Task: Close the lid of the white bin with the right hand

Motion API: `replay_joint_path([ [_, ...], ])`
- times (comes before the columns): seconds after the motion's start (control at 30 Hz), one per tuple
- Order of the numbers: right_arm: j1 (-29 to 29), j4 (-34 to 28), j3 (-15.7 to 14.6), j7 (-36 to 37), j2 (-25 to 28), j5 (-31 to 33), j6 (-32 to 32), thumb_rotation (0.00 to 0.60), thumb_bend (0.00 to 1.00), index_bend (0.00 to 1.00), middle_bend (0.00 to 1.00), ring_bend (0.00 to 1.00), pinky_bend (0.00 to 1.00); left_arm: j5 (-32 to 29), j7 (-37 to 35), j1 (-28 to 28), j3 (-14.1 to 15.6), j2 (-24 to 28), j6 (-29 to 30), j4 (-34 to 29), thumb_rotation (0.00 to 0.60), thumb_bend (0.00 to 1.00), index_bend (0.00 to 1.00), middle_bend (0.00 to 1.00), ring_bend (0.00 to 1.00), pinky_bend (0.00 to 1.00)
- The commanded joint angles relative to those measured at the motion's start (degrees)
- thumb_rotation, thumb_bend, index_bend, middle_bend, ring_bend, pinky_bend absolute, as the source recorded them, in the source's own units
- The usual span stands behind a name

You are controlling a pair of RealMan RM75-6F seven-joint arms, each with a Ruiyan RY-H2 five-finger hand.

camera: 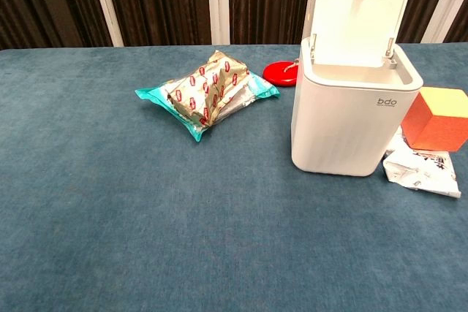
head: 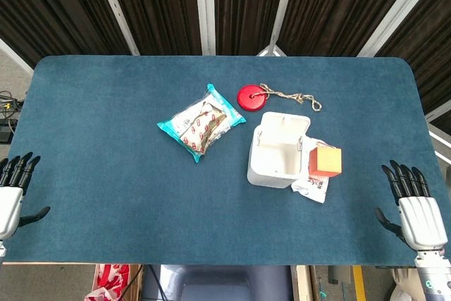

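White plastic bin (camera: 356, 113) stands right of centre on the blue worktop (head: 106, 139), its hinged lid (camera: 358, 18) upright, and the right robot hand (head: 417, 211), fingers spread and empty at the near right edge, could topple the light bin or hit the orange block (head: 325, 161) just beside it.

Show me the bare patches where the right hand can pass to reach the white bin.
Bare cloth runs from the right hand along the table's near edge, up to the white bin's front. It is crowded on the bin's right, by the orange block and white wrapper, and behind it, by the red disc.
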Motion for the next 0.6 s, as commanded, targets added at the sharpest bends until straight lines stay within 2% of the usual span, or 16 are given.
replay_joint_path([
  [0.03,0.7,-2.4,0.8,0.8,1.0,0.3,-0.5,0.6,0.32,0.0,0.0,0.0,0.0,-0.3,-0.3,0.1,-0.1,0.1,0.0,0.1,0.6,0.0,0.0,0.0,0.0,0.0],
  [0.07,1.0,-3.5,1.2,1.0,1.5,0.6,-0.7,0.6,0.32,0.0,0.0,0.0,0.03,-0.4,-0.5,0.1,-0.2,0.1,0.0,0.1,0.6,0.0,0.0,0.0,0.0,0.0],
  [0.13,1.7,-5.6,2.1,1.6,2.5,1.2,-1.4,0.6,0.32,0.0,0.03,0.07,0.16,-0.5,-0.7,0.2,-0.2,0.2,0.1,0.1,0.6,0.0,0.0,0.0,0.0,0.0],
  [0.17,2.3,-7.1,2.8,1.8,3.3,1.9,-1.9,0.6,0.32,0.0,0.09,0.15,0.28,-0.5,-0.9,0.2,-0.2,0.3,0.2,0.1,0.6,0.0,0.0,0.0,0.0,0.0],
  [0.2,2.7,-8.2,3.4,1.8,3.9,2.4,-2.4,0.6,0.32,0.0,0.14,0.21,0.36,-0.4,-1.0,0.2,-0.2,0.3,0.2,0.1,0.6,0.0,0.0,0.0,0.0,0.0],
  [0.27,4.2,-11.4,5.2,1.5,5.8,4.7,-4.4,0.6,0.32,0.0,0.31,0.39,0.52,-0.3,-1.1,0.2,-0.2,0.4,0.2,0.0,0.6,0.0,0.0,0.0,0.0,0.0],
  [0.37,6.7,-15.6,8.0,1.1,8.5,8.8,-7.9,0.6,0.33,0.0,0.45,0.53,0.61,-0.1,-1.1,0.1,-0.1,0.4,0.1,0.0,0.6,0.0,0.0,0.0,0.0,0.0],
  [0.6,13.1,-22.3,13.7,-0.1,13.6,19.7,-16.7,0.6,0.54,0.0,0.63,0.7,0.71,-0.3,-1.4,-0.1,0.0,0.6,-0.7,-0.5,0.6,0.0,0.0,0.0,0.0,0.0],
])
